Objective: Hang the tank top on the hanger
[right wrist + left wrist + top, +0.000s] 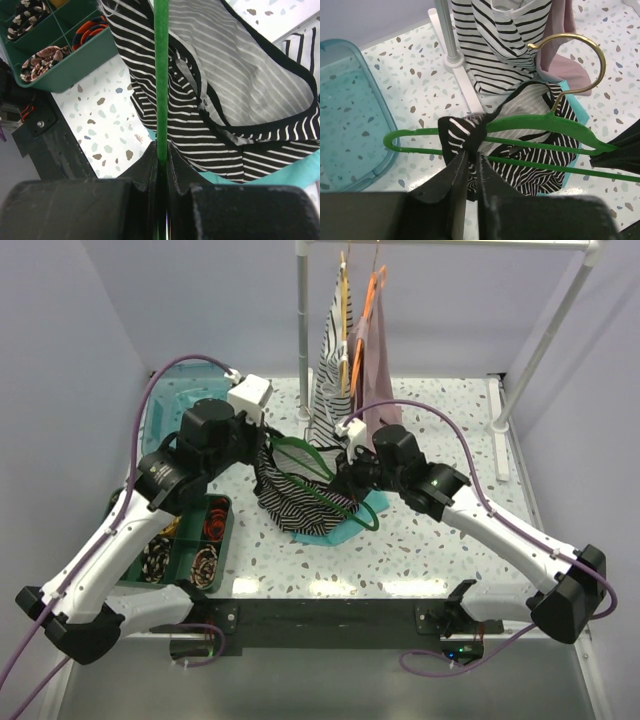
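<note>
You're looking at soft knit cloth in the tank top (145,85): it's lying matt, creasing along its striped face, with the paler inside showing. The hanger (520,120) is gleaming as smooth green plastic, and its hook (580,34) is shining like polished brass-coloured metal. The left gripper (472,159) is showing matt black plastic with a faint grain. The table (440,530) is throwing glossy glints off its speckled, stone-like top, and the bin (350,110) is reading as smooth, see-through blue-green plastic.
</note>
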